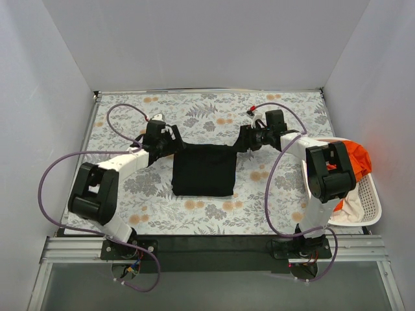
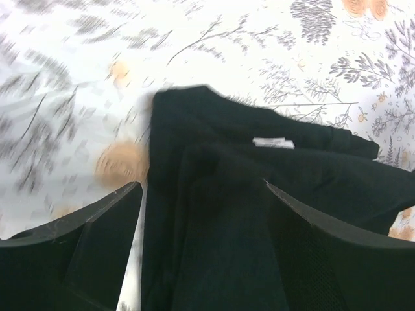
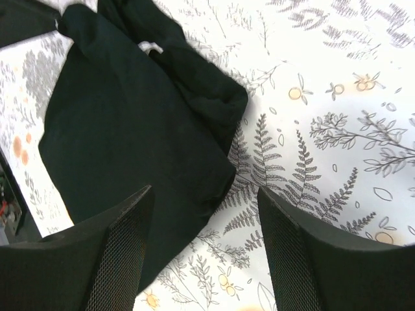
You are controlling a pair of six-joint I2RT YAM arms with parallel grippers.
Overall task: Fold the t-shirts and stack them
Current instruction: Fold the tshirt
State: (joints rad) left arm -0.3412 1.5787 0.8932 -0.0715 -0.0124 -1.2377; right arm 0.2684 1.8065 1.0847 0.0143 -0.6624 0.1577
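Observation:
A black t-shirt [image 1: 204,170] lies folded into a rough square in the middle of the table. My left gripper [image 1: 175,145] is at its far left corner. In the left wrist view that gripper [image 2: 202,184] stands open, with slack black cloth [image 2: 259,194] and its white neck label [image 2: 272,142] lying between and beyond the fingers. My right gripper [image 1: 245,140] is at the far right corner. It is open too [image 3: 205,190], hovering over the shirt's edge [image 3: 130,129] and the bare tablecloth, with nothing pinched.
A white slatted basket [image 1: 371,206] stands at the right table edge, beside the right arm, holding an orange shirt [image 1: 360,159] and a cream one [image 1: 350,207]. The floral tablecloth [image 1: 194,214] covers the table, and white walls close in three sides.

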